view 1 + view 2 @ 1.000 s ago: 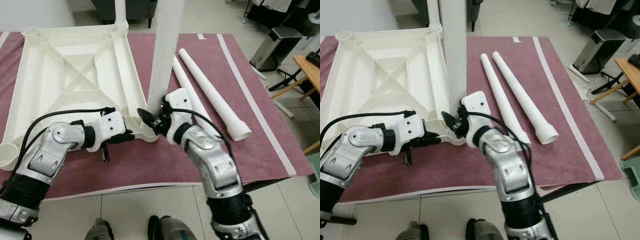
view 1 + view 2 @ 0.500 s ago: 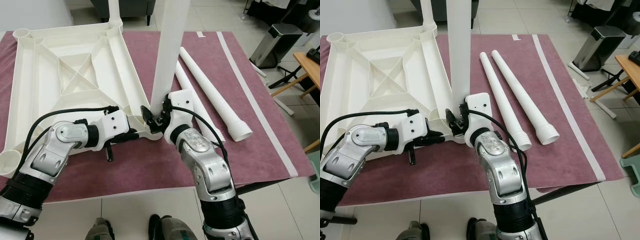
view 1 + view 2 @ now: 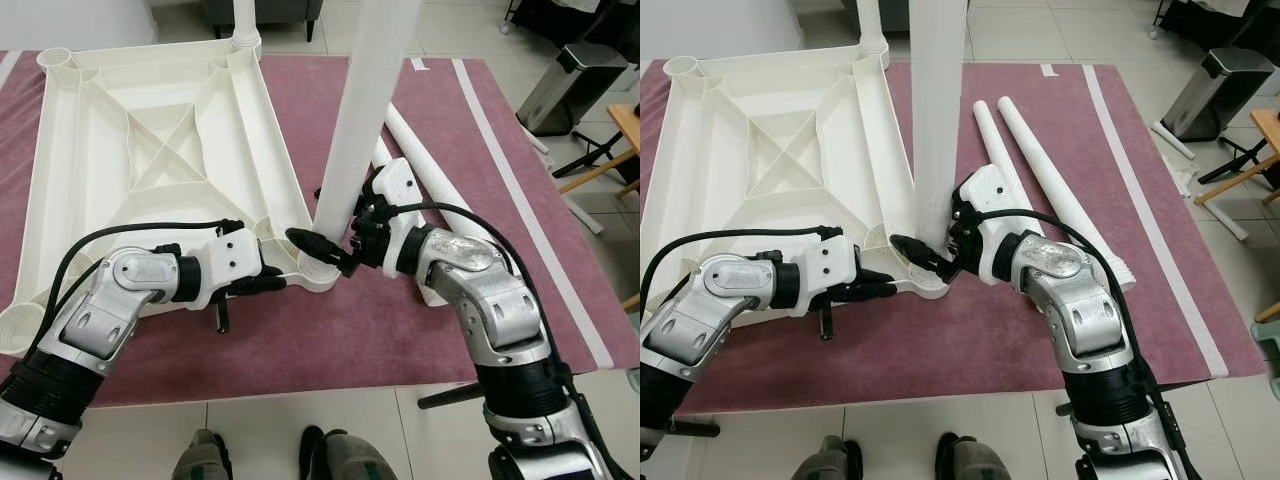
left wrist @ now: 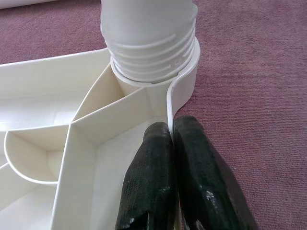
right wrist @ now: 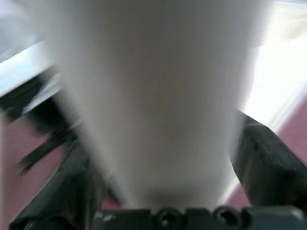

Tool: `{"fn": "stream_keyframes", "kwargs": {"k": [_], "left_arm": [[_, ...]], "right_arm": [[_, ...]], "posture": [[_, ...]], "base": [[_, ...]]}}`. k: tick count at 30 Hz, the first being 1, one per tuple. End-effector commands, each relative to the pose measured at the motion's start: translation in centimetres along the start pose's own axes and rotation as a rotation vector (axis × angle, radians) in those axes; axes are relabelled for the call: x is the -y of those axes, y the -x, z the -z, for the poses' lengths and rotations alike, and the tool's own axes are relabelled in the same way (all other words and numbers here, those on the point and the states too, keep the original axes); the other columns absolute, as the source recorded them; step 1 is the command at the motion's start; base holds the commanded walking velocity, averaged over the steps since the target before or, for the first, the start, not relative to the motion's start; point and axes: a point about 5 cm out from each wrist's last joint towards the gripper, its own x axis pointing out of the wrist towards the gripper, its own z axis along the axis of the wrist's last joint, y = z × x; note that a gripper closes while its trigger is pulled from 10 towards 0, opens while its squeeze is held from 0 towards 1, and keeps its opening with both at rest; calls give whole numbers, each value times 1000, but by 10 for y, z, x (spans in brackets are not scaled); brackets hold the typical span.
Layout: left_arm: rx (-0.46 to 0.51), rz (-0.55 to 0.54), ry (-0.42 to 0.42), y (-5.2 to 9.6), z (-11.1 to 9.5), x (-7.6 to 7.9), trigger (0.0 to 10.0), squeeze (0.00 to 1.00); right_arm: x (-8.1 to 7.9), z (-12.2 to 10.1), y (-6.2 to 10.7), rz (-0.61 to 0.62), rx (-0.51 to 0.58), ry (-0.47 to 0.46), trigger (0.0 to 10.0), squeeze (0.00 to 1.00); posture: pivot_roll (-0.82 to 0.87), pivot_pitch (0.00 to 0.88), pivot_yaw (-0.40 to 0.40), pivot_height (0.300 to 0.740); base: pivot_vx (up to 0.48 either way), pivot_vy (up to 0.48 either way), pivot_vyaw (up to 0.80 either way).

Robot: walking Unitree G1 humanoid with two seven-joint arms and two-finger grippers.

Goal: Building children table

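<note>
The white plastic tabletop (image 3: 150, 150) lies upside down on a maroon rug (image 3: 380, 330). One white table leg (image 3: 365, 110) stands upright in the near right corner socket (image 3: 318, 275), its threaded end (image 4: 148, 52) seated in the ring. My right gripper (image 3: 335, 250) is shut on this leg just above the socket, one black finger (image 5: 264, 153) on each side of the blurred leg. From the left, my left gripper (image 4: 171, 127) pinches the tabletop's thin rim right beside that socket, shut on it. A second leg (image 3: 245, 20) stands in the far corner.
Two spare legs (image 3: 1040, 150) lie side by side on the rug behind my right forearm. A grey bin (image 3: 575, 85), a wooden furniture edge (image 3: 628, 120) and black stand legs (image 3: 590, 165) are off the rug at right. Tiled floor and my feet (image 3: 330, 455) are below.
My right elbow has swung out to the right and the wrist has turned around the upright leg. The left gripper stays on the rim. The camera has shifted a little.
</note>
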Motion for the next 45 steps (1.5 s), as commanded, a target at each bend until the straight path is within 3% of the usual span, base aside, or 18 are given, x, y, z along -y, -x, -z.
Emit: {"fn": "stream_keyframes", "kwargs": {"k": [1, 5, 12, 21, 22, 23, 24, 30, 31, 33, 35, 36, 39, 42, 44, 45], "left_arm": [[38, 130, -55, 4, -9, 9, 0, 0], [39, 148, -64, 12, -9, 12, 0, 0], [23, 156, -64, 21, -5, 13, 0, 0], [6, 183, -61, 29, -2, 16, 0, 0], [1, 188, -61, 30, -1, 16, 0, 0], [1, 188, -61, 30, -1, 16, 0, 0], [-3, 191, -60, 30, -1, 16, 0, 0], [-4, 193, -56, 30, 0, 17, 0, 0], [8, 177, -48, 29, -1, 16, 0, 0], [8, 177, -48, 29, -1, 16, 0, 0], [30, 152, -37, 27, -4, 15, 0, 0], [30, 152, -37, 27, -4, 15, 0, 0], [66, 131, -24, 23, -9, 14, 0, 0], [74, 130, -21, 22, -10, 14, 0, 0], [95, 134, -16, 18, -13, 13, 0, 0], [95, 134, -16, 18, -13, 13, 0, 0]], "right_arm": [[-4, 3, 1, -143, -13, 1, 10000, 0], [4, 11, -2, -223, -67, 8, 10000, 0], [10, 18, -11, -259, -104, 25, 10000, 0], [-1, 26, -39, -281, -93, 23, 10000, 0], [-2, 26, -43, -285, -84, 20, 7765, 0], [-2, 26, -43, -285, -84, 20, 7765, 0], [-4, 27, -46, -291, -75, 17, 0, 0], [-4, 28, -48, -295, -65, 12, 0, 0], [-3, 31, -48, -217, -78, 0, 0, 0], [-3, 31, -48, -217, -78, 0, 0, 0], [-2, 38, -49, -52, -107, -24, 0, 0], [-2, 38, -49, -52, -107, -24, 0, 0], [-6, 46, -53, 290, -170, -97, 0, 0], [-9, 46, -55, 355, -173, -111, 0, 0], [-15, 46, -67, 523, -182, -208, 0, 0], [-15, 46, -67, 523, -182, -208, 0, 0]], "posture": [[84, 178, -20, 740], [90, 178, -27, 740], [94, 173, -43, 740], [104, 169, -58, 740], [107, 168, -60, 740], [107, 168, -60, 740], [109, 167, -63, 740], [111, 165, -65, 740], [113, 159, -72, 740], [113, 159, -72, 740], [115, 158, -74, 740], [115, 158, -74, 740], [108, 160, -74, 740], [104, 161, -71, 740], [97, 163, -65, 740], [97, 163, -65, 740]], "base": [[0, 0, 0], [0, 0, 0], [0, 0, 0], [0, 0, 0], [0, 0, 0], [0, 0, 0], [0, 0, 0], [0, 0, 0], [0, 0, 0], [0, 0, 0], [0, 0, 0], [0, 0, 0], [0, 0, 0], [0, 0, 0], [0, 0, 0], [0, 0, 0]]}}
